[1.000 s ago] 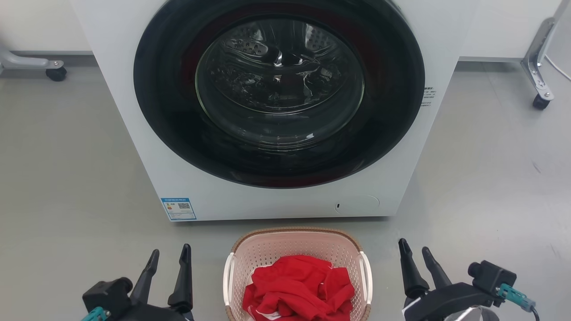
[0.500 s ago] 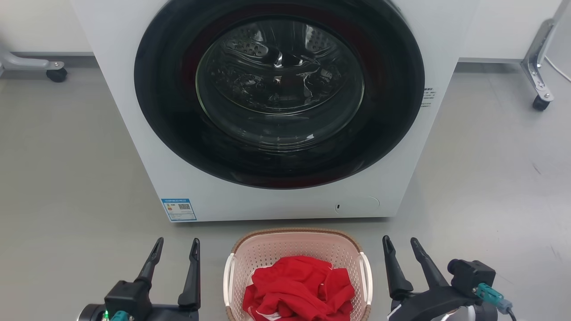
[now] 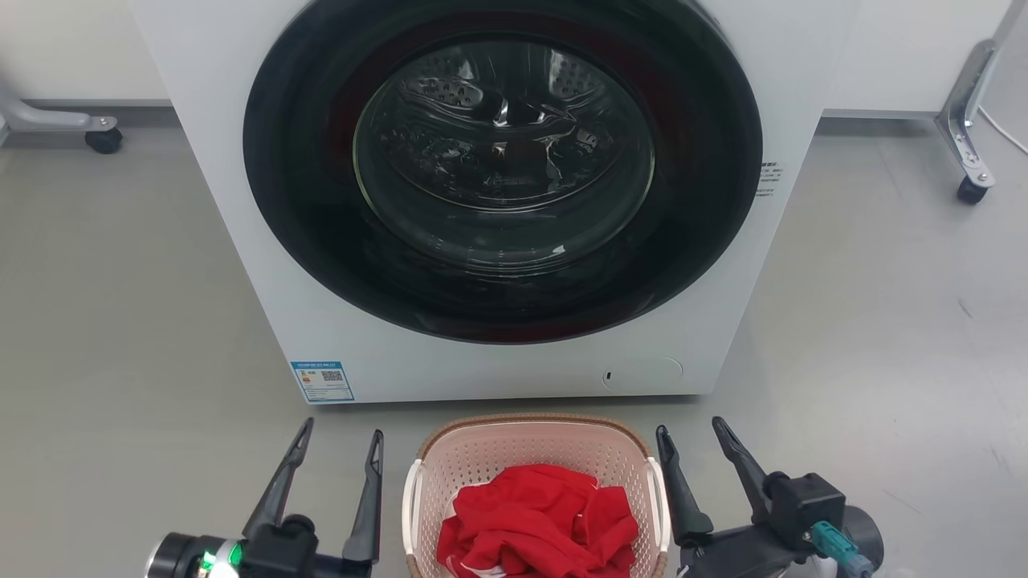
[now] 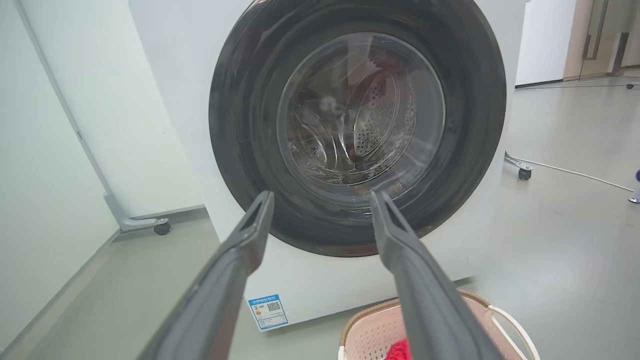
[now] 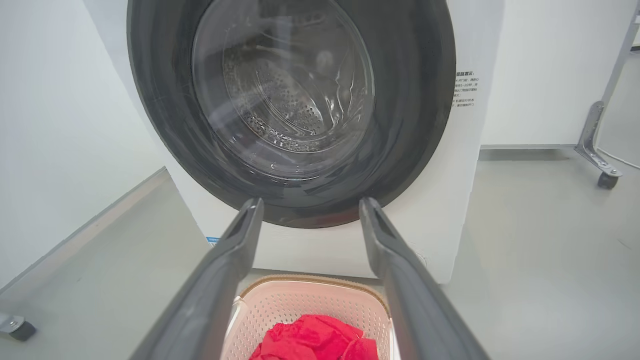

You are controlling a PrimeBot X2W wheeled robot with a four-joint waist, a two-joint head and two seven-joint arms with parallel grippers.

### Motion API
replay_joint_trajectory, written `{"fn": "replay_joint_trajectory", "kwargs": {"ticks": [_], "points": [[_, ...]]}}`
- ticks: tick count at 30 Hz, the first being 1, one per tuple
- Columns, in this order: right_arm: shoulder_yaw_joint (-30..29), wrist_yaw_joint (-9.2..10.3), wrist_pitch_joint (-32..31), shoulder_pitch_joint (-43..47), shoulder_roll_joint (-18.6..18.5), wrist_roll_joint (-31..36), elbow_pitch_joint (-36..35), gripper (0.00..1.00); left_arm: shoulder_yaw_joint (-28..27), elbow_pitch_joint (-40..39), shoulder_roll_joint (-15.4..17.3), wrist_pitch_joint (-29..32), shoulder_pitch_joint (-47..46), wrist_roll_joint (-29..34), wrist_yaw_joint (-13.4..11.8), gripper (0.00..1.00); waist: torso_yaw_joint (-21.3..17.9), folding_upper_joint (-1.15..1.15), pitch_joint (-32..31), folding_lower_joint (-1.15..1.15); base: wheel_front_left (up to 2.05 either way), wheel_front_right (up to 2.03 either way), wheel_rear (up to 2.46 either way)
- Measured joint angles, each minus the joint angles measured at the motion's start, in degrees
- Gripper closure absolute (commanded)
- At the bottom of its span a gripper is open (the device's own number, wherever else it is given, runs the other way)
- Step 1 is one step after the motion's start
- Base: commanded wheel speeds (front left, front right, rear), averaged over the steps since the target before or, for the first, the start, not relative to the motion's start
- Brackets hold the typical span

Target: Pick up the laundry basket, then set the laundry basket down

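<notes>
The laundry basket (image 3: 514, 449), pale pink with a brown rim and white side handles, stands on the grey floor just in front of the washing machine, holding a red garment (image 3: 540, 522). My left gripper (image 3: 340, 433) is open beside the basket's left handle, a little apart from it. My right gripper (image 3: 689, 429) is open close to the right handle, its inner finger nearly at the rim. The basket (image 4: 370, 330) lies low right in the left wrist view, past the open left gripper (image 4: 322, 195). The basket (image 5: 310, 300) sits between the open right gripper (image 5: 310, 202) fingers in the right wrist view.
The white washing machine (image 3: 321, 321), with its dark round door shut, stands right behind the basket. Wheeled metal legs sit at the far left (image 3: 88, 128) and far right (image 3: 968, 160). Grey floor stretches out on both sides.
Both grippers have moved inward toward the basket's handles, staying open. The basket has not moved.
</notes>
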State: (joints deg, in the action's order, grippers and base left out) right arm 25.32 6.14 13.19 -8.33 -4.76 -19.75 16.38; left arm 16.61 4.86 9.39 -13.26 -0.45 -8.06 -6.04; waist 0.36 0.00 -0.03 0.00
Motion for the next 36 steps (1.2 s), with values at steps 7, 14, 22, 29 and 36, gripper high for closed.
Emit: {"fn": "replay_joint_trajectory", "kwargs": {"ticks": [7, 14, 22, 29, 36], "points": [[1.48, 1.0, 1.1, -0.47, -0.2, 5.52, -0.87, 0.0, 0.69, -1.36, 0.64, -1.23, 1.02, 5.75, -0.64, 0.0, -0.01, 0.0, -0.3, 0.0, 0.0, 0.0, 0.0], [1.26, 1.0, 1.1, -0.46, -0.22, 5.66, -1.14, 0.0, 0.47, -1.56, 0.64, -1.23, 1.1, 5.72, -0.87, 0.0, -0.05, 0.0, -0.49, 0.0, 0.0, 0.0, 0.0], [0.81, 0.99, 1.1, -0.44, -0.21, 5.98, -1.38, 0.0, -0.04, -1.79, 0.6, -1.23, 2.08, 5.71, -1.01, 0.0, -0.12, 0.0, -0.45, 0.0, 0.0, 0.0, 0.0], [0.33, 0.99, 1.1, -0.41, -0.2, 6.1, -1.53, 0.0, -0.57, -2.03, 0.52, -1.23, 2.08, 5.7, -1.02, 0.0, -0.18, 0.0, -0.36, 0.0, 0.0, 0.0, 0.0], [-0.04, 0.92, 1.1, -0.18, -0.18, 6.2, -2.15, 0.0, -0.88, -2.57, 0.47, -1.23, 2.22, 5.7, -1.02, 0.0, -0.22, 0.0, -0.05, 0.0, 0.0, 0.0, 0.0]]}}
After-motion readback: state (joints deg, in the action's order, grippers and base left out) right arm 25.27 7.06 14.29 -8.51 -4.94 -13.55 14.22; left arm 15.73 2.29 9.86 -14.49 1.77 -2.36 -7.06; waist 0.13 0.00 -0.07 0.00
